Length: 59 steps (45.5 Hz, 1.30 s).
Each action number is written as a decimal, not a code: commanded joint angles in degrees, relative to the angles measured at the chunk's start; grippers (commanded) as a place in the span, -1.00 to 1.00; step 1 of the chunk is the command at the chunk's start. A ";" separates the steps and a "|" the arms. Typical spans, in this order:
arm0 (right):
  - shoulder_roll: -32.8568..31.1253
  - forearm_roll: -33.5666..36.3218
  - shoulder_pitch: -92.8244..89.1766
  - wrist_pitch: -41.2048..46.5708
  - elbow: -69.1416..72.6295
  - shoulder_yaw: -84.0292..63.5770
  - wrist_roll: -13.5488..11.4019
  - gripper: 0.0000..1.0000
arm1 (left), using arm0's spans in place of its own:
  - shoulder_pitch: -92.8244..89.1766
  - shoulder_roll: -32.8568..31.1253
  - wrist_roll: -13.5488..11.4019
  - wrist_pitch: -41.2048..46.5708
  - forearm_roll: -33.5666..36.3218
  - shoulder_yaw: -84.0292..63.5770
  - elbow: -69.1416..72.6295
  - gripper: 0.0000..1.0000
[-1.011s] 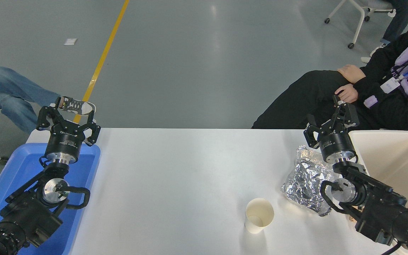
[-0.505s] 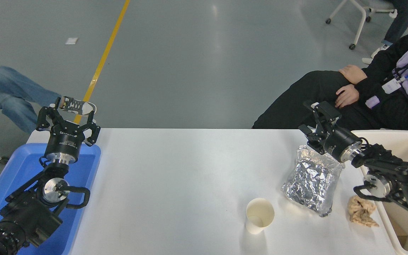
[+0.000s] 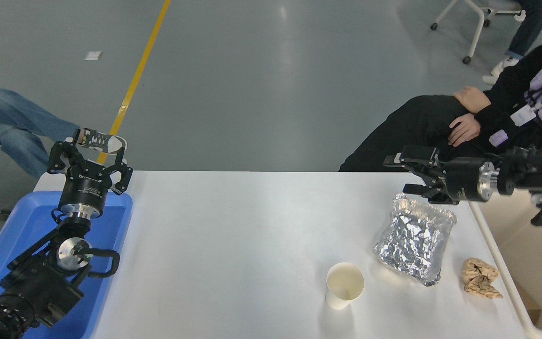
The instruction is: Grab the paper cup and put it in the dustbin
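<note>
The paper cup (image 3: 344, 285) stands upright and empty on the white table (image 3: 233, 245), near the front edge, right of centre. The cream-beige dustbin (image 3: 511, 282) fills the right edge of the picture; only its rim and inner wall show. My right gripper (image 3: 400, 174) is open and empty, pointing left over the table's far right corner, well behind the cup and above the far end of a foil bag. My left gripper (image 3: 87, 150) is open, parked over the blue tray at the lower left.
A crumpled foil bag (image 3: 414, 240) lies right of the cup. A crumpled brown paper wad (image 3: 480, 278) lies between the bag and the dustbin. A blue tray (image 3: 31, 226) sits at the left edge. People sit at the far right and far left.
My right arm has swung round, so the gripper now points left instead of away from me. The brown wad has come into view. The cup has not moved.
</note>
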 commanded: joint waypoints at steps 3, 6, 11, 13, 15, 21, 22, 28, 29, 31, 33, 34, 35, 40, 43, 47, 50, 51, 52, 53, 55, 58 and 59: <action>8.16 -4.68 14.04 11.14 3.00 -4.02 -25.57 1.00 | 0.00 0.00 0.03 0.04 -0.01 0.03 0.00 0.98; 8.95 -4.77 16.51 11.58 4.85 -3.84 -32.61 1.00 | 0.00 0.00 -0.06 0.04 -0.01 0.03 0.00 0.98; 9.74 -4.77 21.34 12.54 9.15 -3.93 -40.10 1.00 | 0.00 0.00 -0.06 0.04 -0.01 0.03 0.00 0.98; 9.74 -4.51 23.80 13.51 10.82 -3.93 -40.89 1.00 | 0.00 0.00 -0.06 0.04 -0.01 0.03 0.00 0.98; 9.66 -4.24 26.35 14.92 12.41 -3.93 -40.90 1.00 | 0.00 0.00 0.03 0.04 -0.01 0.03 0.00 0.98; 9.31 -3.98 33.64 20.46 15.40 -3.75 -40.90 1.00 | 0.00 0.00 -0.06 0.04 -0.01 0.03 0.00 0.98; 9.22 -3.89 34.70 20.46 15.66 -3.75 -40.90 1.00 | 0.00 0.00 -0.06 0.04 -0.01 0.03 0.00 0.98; 9.22 -2.31 39.45 20.46 17.07 -3.66 -40.89 1.00 | 0.00 0.00 -0.06 0.04 -0.01 0.03 0.00 0.98; 9.22 -1.79 40.15 20.46 17.33 -3.66 -40.81 1.00 | 0.00 0.00 0.03 0.04 -0.01 0.03 0.00 0.98; 9.13 -0.82 41.12 20.46 17.95 -3.66 -40.81 1.00 | 0.00 0.00 -0.06 0.04 -0.01 0.03 0.00 0.98; 9.13 0.06 41.82 20.46 18.47 -3.66 -40.90 1.00 | 0.00 0.00 -0.06 0.04 -0.01 0.03 0.00 0.98; 9.13 0.41 42.09 20.46 18.74 -3.66 -40.90 1.00 | 0.00 0.00 -0.06 0.04 -0.01 0.03 0.00 0.98; 9.13 0.76 42.44 20.46 18.83 -3.66 -40.90 1.00 | 0.00 0.00 -0.06 0.04 -0.01 0.03 0.00 0.98; 8.25 1.47 43.93 20.46 18.83 -4.28 -40.90 1.00 | 0.00 0.00 0.03 0.04 -0.01 0.03 0.00 0.98; 8.08 1.47 44.46 20.46 18.83 -4.54 -40.90 1.00 | 0.00 0.00 -0.06 0.04 -0.01 0.03 0.00 0.98; 8.07 1.47 44.47 20.46 18.92 -4.63 -40.90 1.00 | 0.00 0.00 0.03 0.04 -0.01 0.03 0.00 0.98; 8.08 1.47 44.20 20.46 18.92 -4.54 -40.90 1.00 | 0.00 0.00 -0.06 0.04 -0.01 0.03 0.00 0.98; 8.16 1.47 44.03 20.46 18.92 -4.54 -40.90 1.00 | 0.00 -0.09 0.03 0.04 -0.01 0.03 0.00 0.98; 8.08 1.47 44.02 20.46 18.92 -4.54 -40.90 1.00 | 0.00 0.00 -0.06 0.04 -0.01 0.03 0.00 0.98; 7.90 1.47 44.02 20.46 18.92 -4.54 -40.90 1.00 | 0.00 0.00 -0.06 0.04 -0.01 0.03 0.00 0.98; 7.90 1.47 44.02 20.46 18.92 -4.45 -40.89 1.00 | 0.00 0.00 -0.06 0.04 -0.01 0.03 0.00 0.98; 7.90 1.47 43.85 20.46 18.92 -4.54 -40.90 1.00 | 0.00 0.00 -0.06 0.04 -0.01 0.03 0.00 0.98; 7.99 1.47 43.76 20.46 18.92 -4.37 -40.81 1.00 | 0.00 0.00 -0.06 0.04 -0.01 0.03 0.00 0.98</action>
